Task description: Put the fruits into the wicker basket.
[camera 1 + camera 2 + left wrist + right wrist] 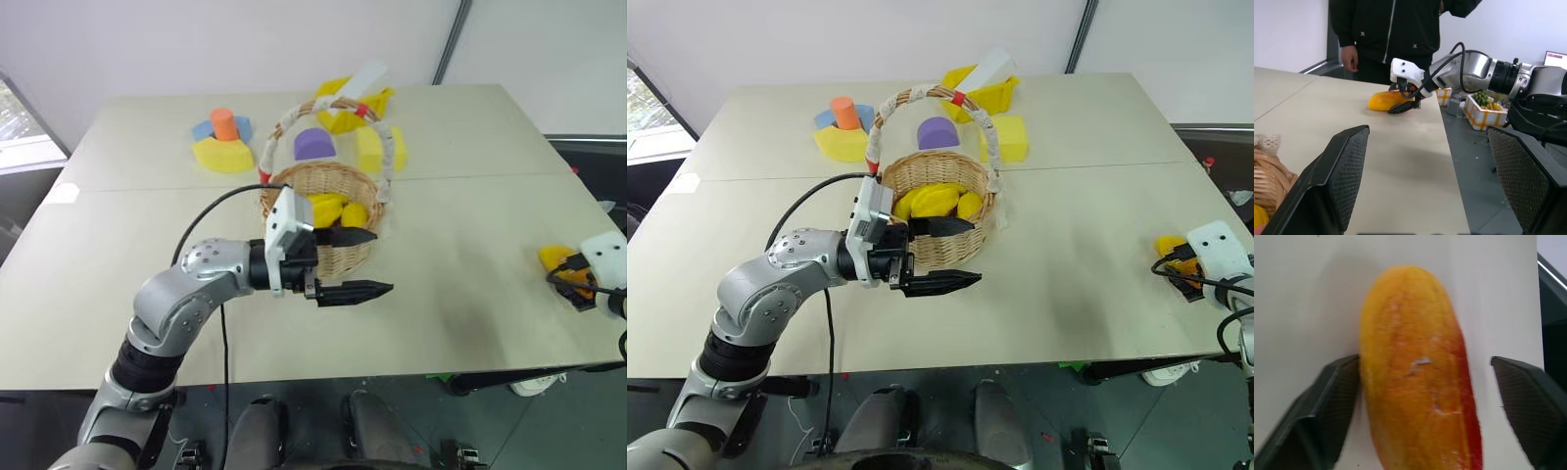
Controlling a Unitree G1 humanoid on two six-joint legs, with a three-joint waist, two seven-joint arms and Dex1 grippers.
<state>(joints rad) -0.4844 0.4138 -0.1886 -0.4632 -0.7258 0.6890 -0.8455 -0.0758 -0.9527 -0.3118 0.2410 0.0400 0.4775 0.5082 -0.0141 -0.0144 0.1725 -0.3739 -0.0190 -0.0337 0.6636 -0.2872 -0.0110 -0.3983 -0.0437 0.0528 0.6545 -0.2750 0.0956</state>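
Most of the job looks done: several yellow fruits (pixel 939 200) are already piled in the wicker basket (pixel 940 217). One orange-blushed mango (pixel 1415 377) is left on the table (pixel 460 294), well to the right of the basket near the edge. It's straddled by the right gripper (pixel 578 279), fingers apart, not clamped yet. The left gripper (pixel 348 262) is parked just in front of the basket, spread wide, nothing held.
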